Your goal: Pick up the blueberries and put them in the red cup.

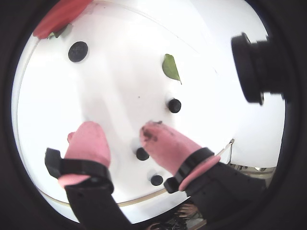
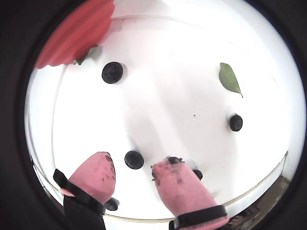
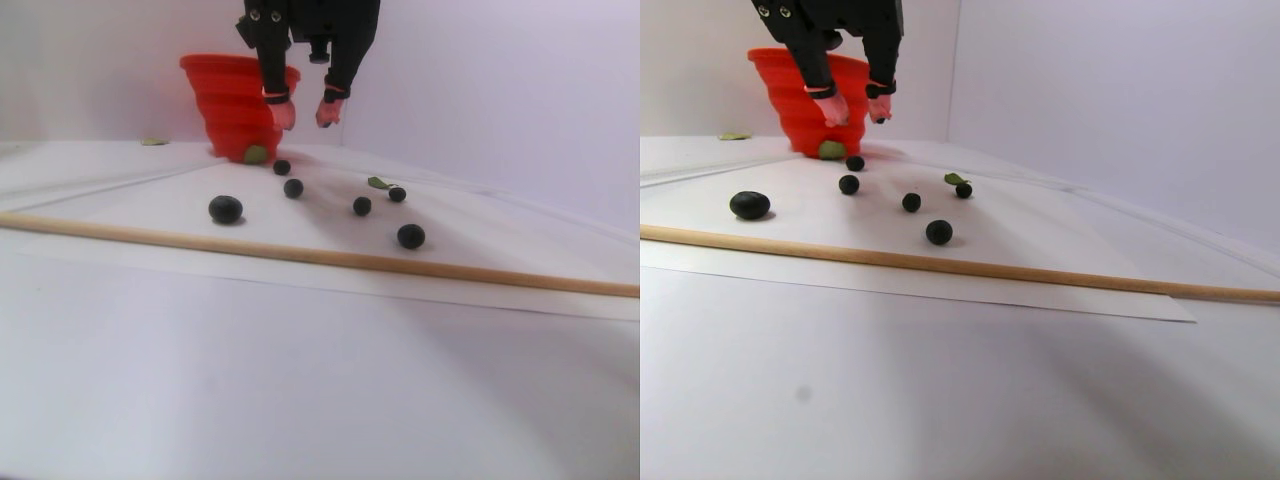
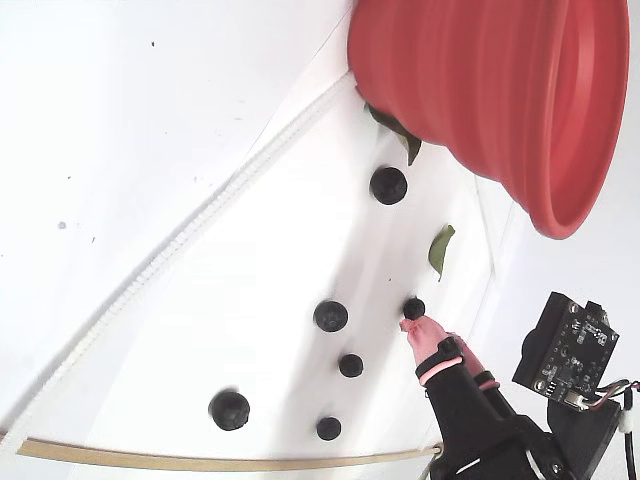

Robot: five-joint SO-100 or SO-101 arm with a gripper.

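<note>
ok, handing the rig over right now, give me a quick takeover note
End effector: open, empty, pink fingertips raised above the sheet, straddling one blueberry in a wrist view.
Red cup: standing at the far end, a green leaf at its base.
Blueberries: six loose on the white sheet in the fixed view, none gripped; the cup's inside is not visible.
Left: pick each berry and drop it in the cup.

Cut-offs and hidden bits

I'm seeing the red cup (image 4: 480, 90) running off the fixed view's top edge, and a pink fingertip (image 2: 93, 179) covering part of one of the blueberries (image 2: 111, 204) at a wrist view's lower left.
</note>
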